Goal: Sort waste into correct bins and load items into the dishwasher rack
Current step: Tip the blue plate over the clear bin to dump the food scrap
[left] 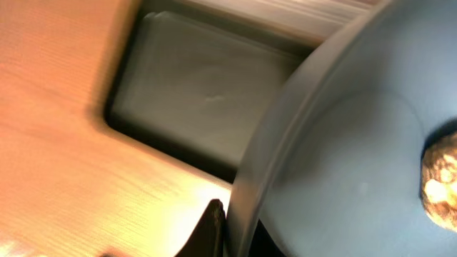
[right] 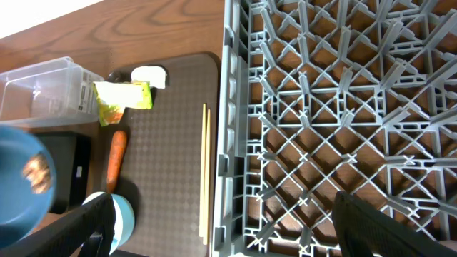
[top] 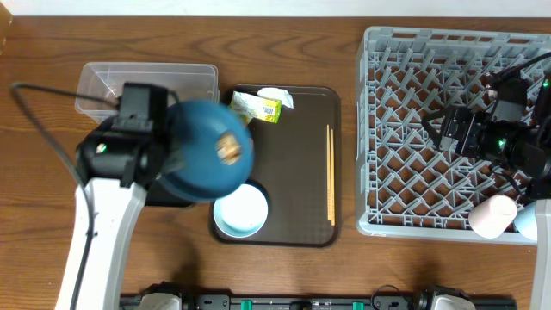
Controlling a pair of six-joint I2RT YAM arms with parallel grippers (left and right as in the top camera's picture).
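My left gripper [top: 169,157] is shut on the rim of the dark blue dish [top: 202,164] and holds it tilted above the black tray [top: 157,196]. A brown food lump [top: 229,148] sits on the dish. In the left wrist view the fingers [left: 230,227] pinch the dish rim [left: 343,164] over the black tray [left: 200,93]. My right gripper [top: 443,127] is open and empty above the grey rack [top: 405,185]. The right wrist view shows the carrot [right: 116,158], the wrapper [right: 121,100], the white paper [right: 148,75], the chopsticks [right: 203,171] and the bowl [right: 123,214].
The clear tub [top: 146,86] stands behind the black tray. The brown serving tray [top: 301,146] holds the wrapper [top: 258,106], paper [top: 277,96], chopsticks [top: 330,172] and bowl [top: 241,209]. A pink cup [top: 493,215] and a blue cup [top: 525,222] stand at the rack's front right corner.
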